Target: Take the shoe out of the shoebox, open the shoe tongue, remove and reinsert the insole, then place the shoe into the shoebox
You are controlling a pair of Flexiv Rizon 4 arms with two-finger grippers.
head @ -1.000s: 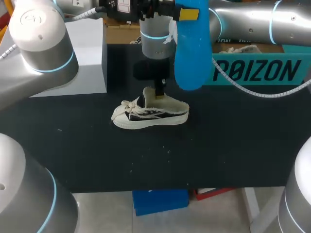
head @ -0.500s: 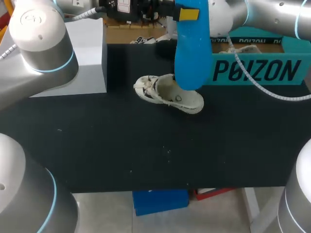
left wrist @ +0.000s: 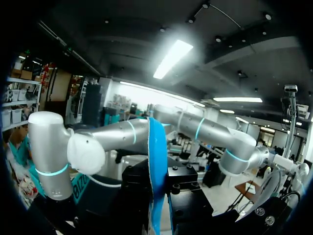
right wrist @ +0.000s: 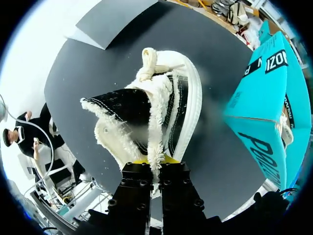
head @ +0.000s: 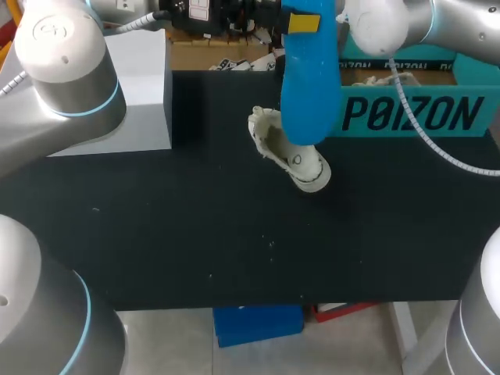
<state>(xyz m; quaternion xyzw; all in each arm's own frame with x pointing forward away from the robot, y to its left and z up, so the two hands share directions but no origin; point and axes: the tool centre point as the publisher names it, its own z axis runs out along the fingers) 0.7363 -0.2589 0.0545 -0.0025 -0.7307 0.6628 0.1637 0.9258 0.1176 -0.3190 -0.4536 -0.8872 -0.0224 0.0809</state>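
Observation:
A blue insole hangs upright high above the table, and my left gripper is shut on its upper end. In the left wrist view the insole stands edge-on between the black fingers of the left gripper. The white and black shoe is held off the table, opening turned upward, partly behind the insole. My right gripper is shut on the frayed collar edge of the shoe. In the head view the insole hides the right gripper. The teal shoebox stands open at the back right.
A pale grey box sits at the back left of the black table. The shoebox lies to one side of the held shoe in the right wrist view. A second shoe's laces show inside the shoebox.
The shoe lay on the table a second ago; the right gripper has lifted it, turned it and carried it right toward the shoebox. The left gripper and insole have stayed put.

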